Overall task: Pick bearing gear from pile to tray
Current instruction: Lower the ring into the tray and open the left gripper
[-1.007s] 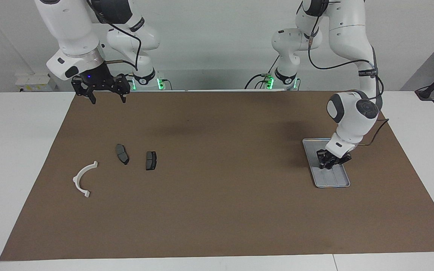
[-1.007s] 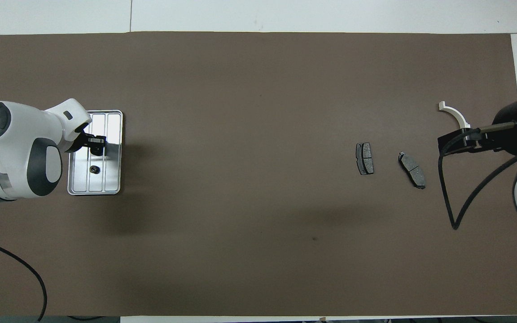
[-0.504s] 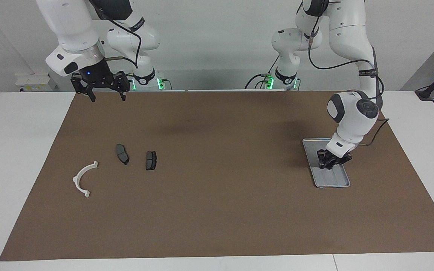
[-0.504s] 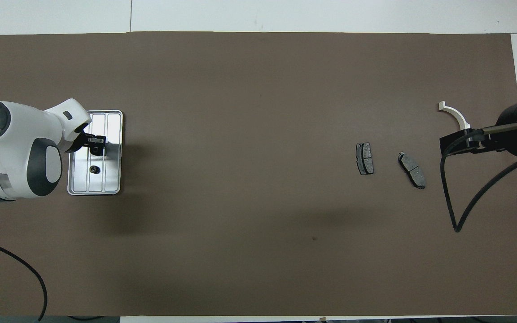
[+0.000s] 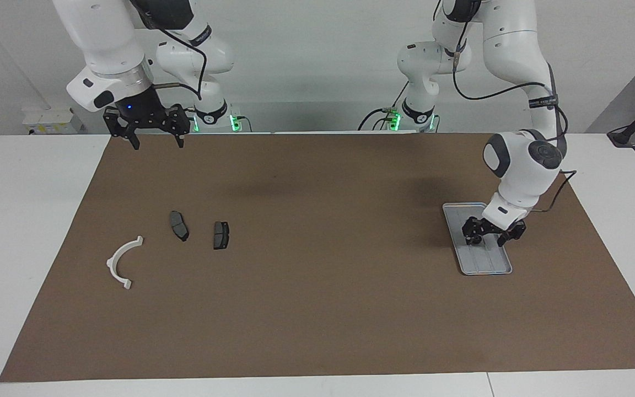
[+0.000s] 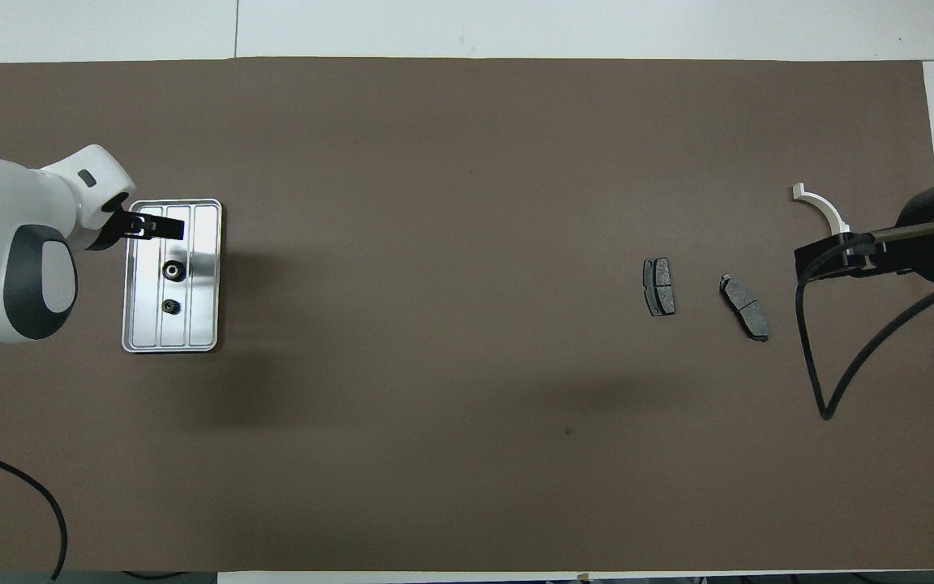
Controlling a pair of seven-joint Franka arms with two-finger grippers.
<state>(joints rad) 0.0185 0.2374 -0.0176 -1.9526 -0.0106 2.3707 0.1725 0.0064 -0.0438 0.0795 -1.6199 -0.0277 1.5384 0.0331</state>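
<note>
In silver ridged tray: two small black round gears; left claw spread wide, empty.

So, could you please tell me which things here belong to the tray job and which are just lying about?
Part of the job:
- tray
- two small black round parts lying in it
- left claw, open over the tray

Lying about:
- white half-ring
- two brake pads
- right claw, waiting

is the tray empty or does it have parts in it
Not empty: the tray holds two small dark round parts, seen from overhead.
</note>
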